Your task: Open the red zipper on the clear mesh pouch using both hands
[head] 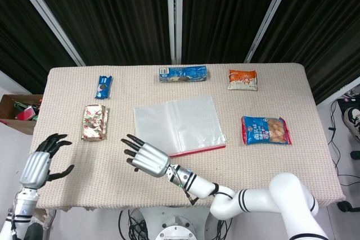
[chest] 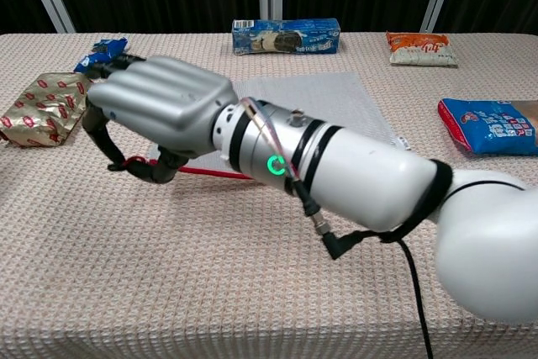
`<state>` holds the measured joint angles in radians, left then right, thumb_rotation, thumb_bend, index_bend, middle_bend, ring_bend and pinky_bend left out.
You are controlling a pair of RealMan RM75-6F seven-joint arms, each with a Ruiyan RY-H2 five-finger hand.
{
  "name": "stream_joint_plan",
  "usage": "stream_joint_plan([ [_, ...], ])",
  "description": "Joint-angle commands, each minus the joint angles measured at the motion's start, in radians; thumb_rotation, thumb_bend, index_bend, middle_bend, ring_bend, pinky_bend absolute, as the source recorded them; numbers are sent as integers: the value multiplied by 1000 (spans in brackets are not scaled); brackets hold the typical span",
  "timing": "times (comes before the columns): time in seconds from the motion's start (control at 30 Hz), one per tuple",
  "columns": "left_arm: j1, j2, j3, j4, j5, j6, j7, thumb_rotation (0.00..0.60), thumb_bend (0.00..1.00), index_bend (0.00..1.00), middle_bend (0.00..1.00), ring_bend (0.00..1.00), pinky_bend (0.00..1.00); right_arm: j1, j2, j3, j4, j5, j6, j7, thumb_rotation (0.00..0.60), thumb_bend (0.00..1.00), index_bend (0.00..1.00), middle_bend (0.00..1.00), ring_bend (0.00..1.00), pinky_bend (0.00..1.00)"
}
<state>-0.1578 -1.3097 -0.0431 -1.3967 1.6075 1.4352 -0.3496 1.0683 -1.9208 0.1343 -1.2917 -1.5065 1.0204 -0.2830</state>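
The clear mesh pouch (head: 177, 123) lies in the middle of the table with its near left corner lifted, its red zipper (head: 199, 149) running along the near edge. My right hand (head: 147, 159) hovers over the pouch's near left corner, fingers pinching its red zipper. In the chest view this hand (chest: 164, 107) fills the left side, fingers curved downward, and the zipper (chest: 210, 172) runs to its thumb. The pouch (chest: 336, 102) shows behind the forearm. My left hand (head: 38, 166) hangs at the table's near left edge with fingers apart and empty. It is out of the chest view.
A blue cookie box (head: 183, 73) and an orange packet (head: 243, 80) lie at the far edge. On the right is a blue snack bag (head: 266, 130). A gold packet (head: 95, 122) and a small blue packet (head: 103, 86) lie left. A cardboard box (head: 17, 111) stands off the table's left side.
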Motion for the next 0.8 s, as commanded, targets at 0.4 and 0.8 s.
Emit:
stream_joint_plan([
  [0.4, -296, -91, -32, 42, 104, -210, -284, 600, 192, 291, 144, 94, 178, -27, 108, 34, -84, -114, 94, 67, 600, 482, 893, 284, 0, 0],
  [0.8, -408, -191, -30, 62, 117, -240, -330, 600, 197, 340, 144, 94, 177, -17, 88, 67, -48, -131, 115, 119, 600, 488, 896, 284, 0, 0],
])
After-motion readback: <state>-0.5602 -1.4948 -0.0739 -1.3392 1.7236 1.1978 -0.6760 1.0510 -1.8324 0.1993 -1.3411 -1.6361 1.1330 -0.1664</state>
